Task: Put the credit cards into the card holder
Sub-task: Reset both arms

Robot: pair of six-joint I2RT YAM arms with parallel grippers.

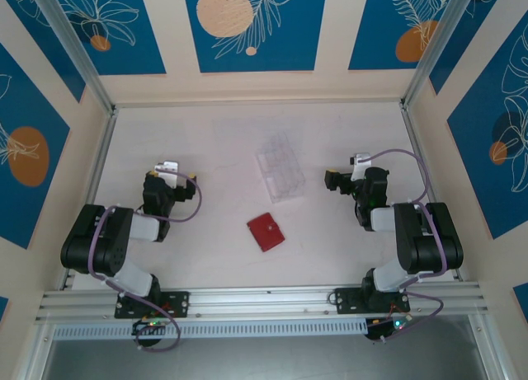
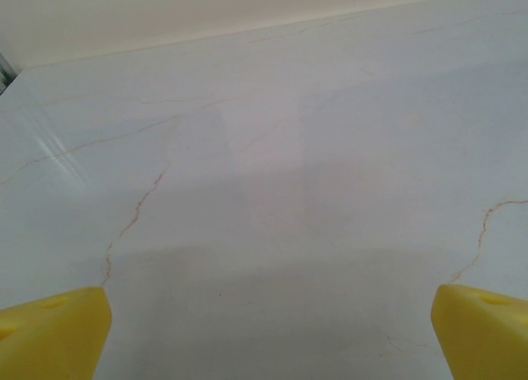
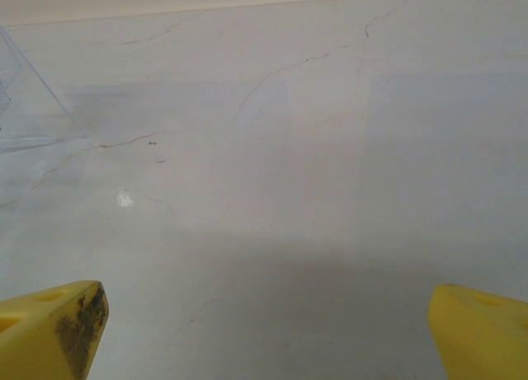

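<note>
Looking down from above, the small red wallet-like card holder (image 1: 266,232) lies shut and flat on the white table (image 1: 190,141). It sits between the two arms, well apart from both. It is thin and flat, so it may slide away if a finger pushes its edge. Its flap must also be opened first, or nothing can go in. Just behind it sits a clear plastic tray (image 1: 279,167) with little boxes. What lies in them is too small to tell, and the holder's inside is hidden.

In the left wrist view, the left gripper (image 2: 268,335) has its yellow fingers (image 2: 54,335) spread wide, with nothing held.

In the right wrist view, the right gripper (image 3: 264,330) is spread wide too and holds nothing. A corner of the clear plastic tray (image 3: 29,100) is at the left. It is hard to see, so this arm could bump it.
</note>
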